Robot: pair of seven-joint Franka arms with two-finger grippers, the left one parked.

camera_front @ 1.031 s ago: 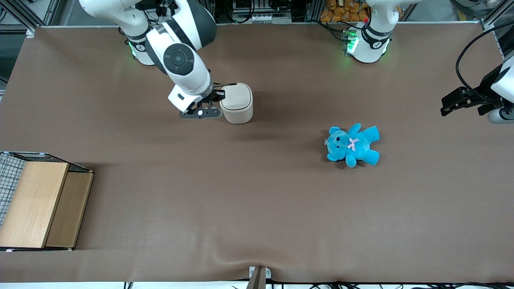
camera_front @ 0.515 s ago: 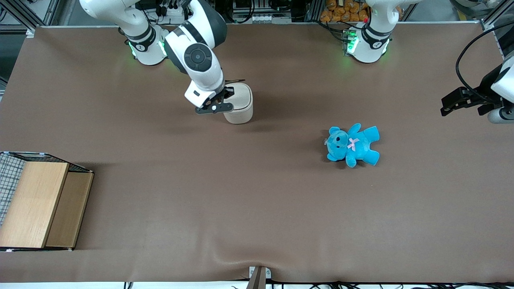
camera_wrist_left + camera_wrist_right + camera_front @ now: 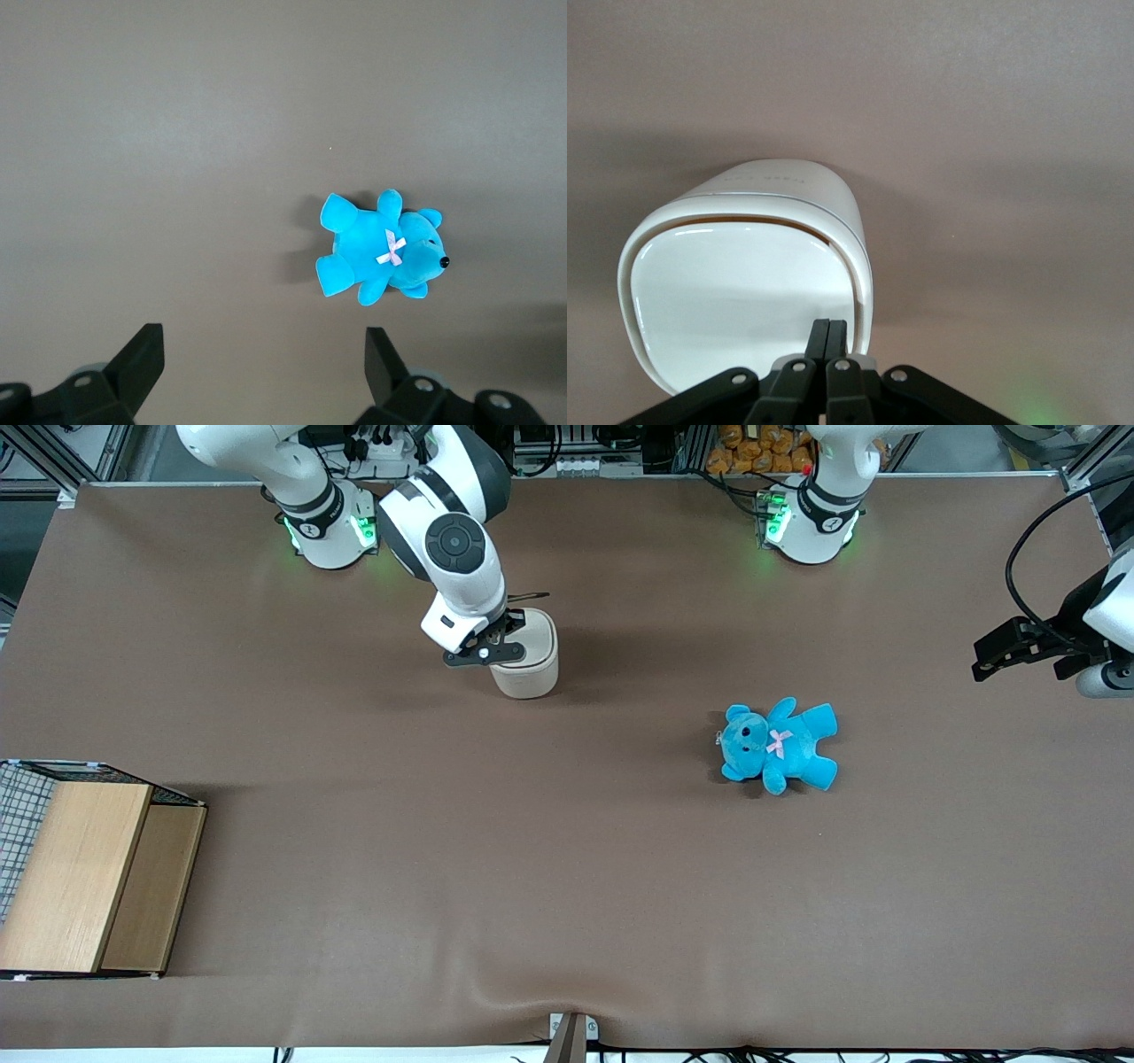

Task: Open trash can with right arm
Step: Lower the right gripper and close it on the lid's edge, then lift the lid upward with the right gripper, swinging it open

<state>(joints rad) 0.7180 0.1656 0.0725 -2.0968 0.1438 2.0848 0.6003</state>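
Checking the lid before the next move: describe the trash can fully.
The trash can is a small cream-white bin of smooth plastic, rounded-square on top, standing upright on the brown table. Its lid looks slightly raised, with a thin beige gap along one edge. The gripper, fingers shut, sits at the lid's rim; contact cannot be confirmed. Nothing else touches it.

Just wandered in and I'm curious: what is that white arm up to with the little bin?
The right arm is working on opening the small cream-white trash can. Its gripper, fingers shut together, sits over the edge of the can's flip lid; a thin gap shows along one side of the lid. A blue teddy bear lies untouched toward the parked arm's end of the table, and a wooden box with wire mesh sits toward the working arm's end.
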